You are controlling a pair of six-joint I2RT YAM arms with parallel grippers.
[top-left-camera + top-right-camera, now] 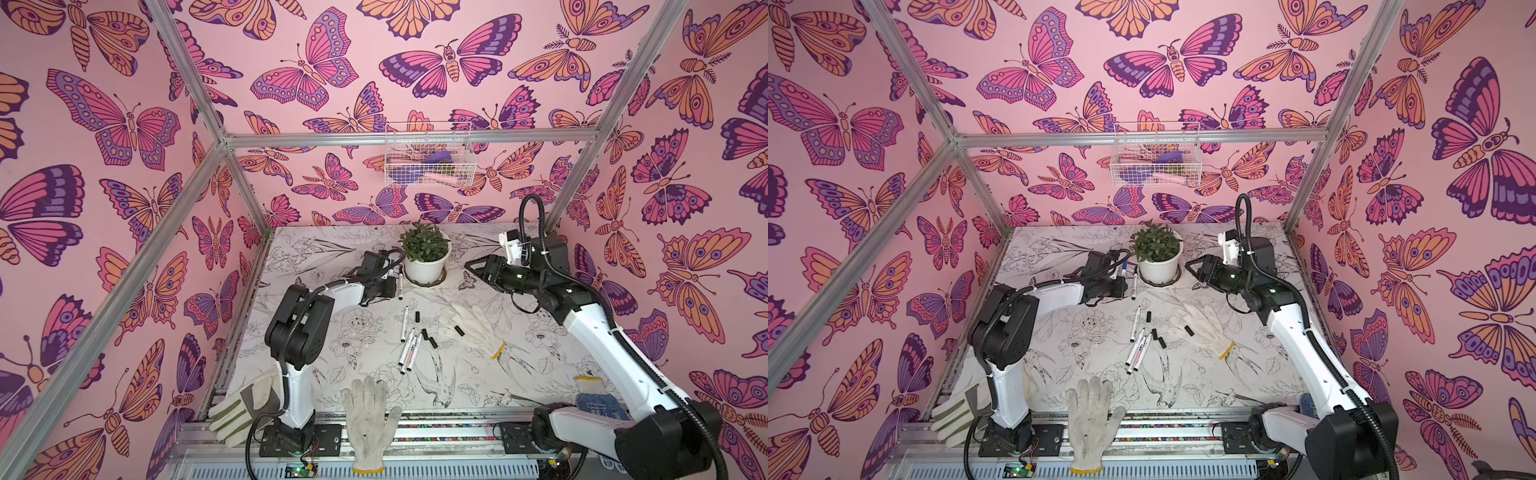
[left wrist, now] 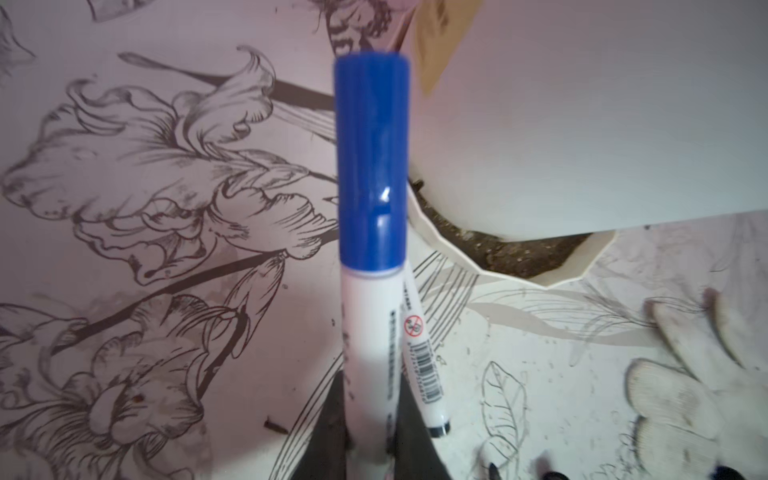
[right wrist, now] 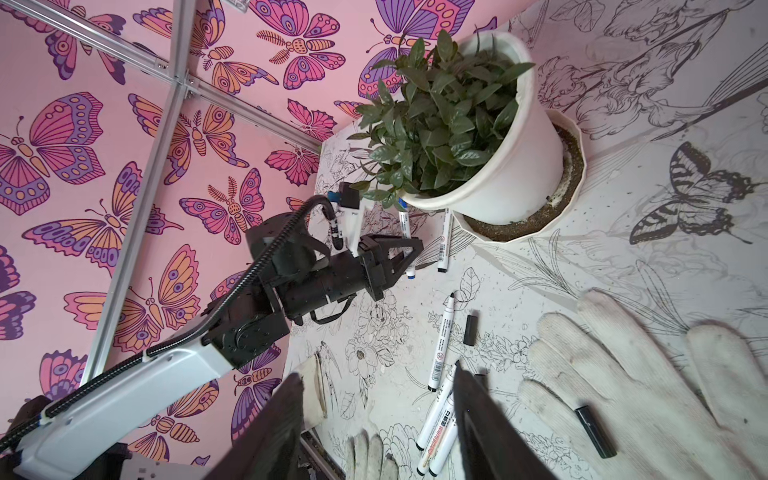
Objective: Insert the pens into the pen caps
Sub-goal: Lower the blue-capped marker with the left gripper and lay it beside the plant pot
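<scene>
- The left gripper is clamped narrow on a pen, gripping its white barrel.
- A blue cap sits on that pen's far end.
- The gripper is at the far middle of the table, just left of the white plant pot.
- A second pen lies on the table beside the held one, close to the pot's saucer.
- The right gripper hangs above the table, right of the pot, with its jaws apart and nothing between them.
- Several uncapped pens lie in a loose bunch at mid-table, nearer than both grippers.
- One more pen lies just beyond the bunch.
- Three black caps lie just right of those pens.
- A fourth black cap lies on a white glove, right of the bunch.
- Another white glove drapes over the near edge.
</scene>
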